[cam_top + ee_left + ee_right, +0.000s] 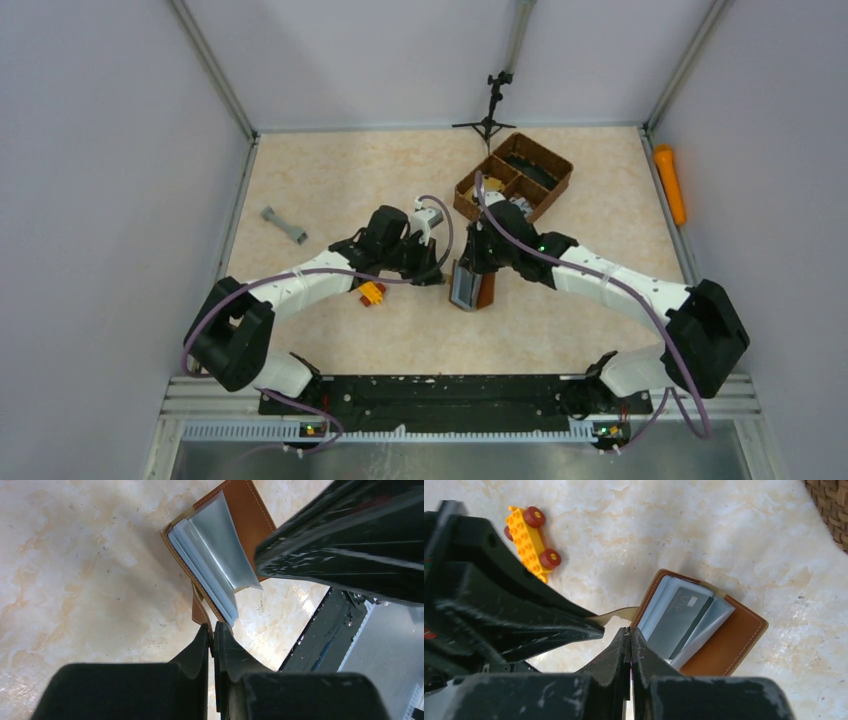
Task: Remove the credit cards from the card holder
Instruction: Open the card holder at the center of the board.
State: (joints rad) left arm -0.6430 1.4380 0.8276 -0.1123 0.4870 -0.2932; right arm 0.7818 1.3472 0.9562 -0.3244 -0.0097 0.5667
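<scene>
The left gripper [212,632] is pinching the brown leather card holder [250,515] by its strap tab [200,611], apparently anchoring it open on the table [75,580] between the 2 grippers. The right gripper [630,636] is sitting fully closed at the holder's edge, gripping nothing visible. Grey credit cards [681,620] are lying in silvery sleeves [225,540] inside.

On beige marbled table [330,170]: yellow toy brick car [530,535] with red wheels near the middle; grey dumbbell-shaped piece [284,225] well apart at left; brown woven compartment basket [556,190] at back right, small black tripod [488,115] just behind; orange cylinder [670,183] along right wall.
</scene>
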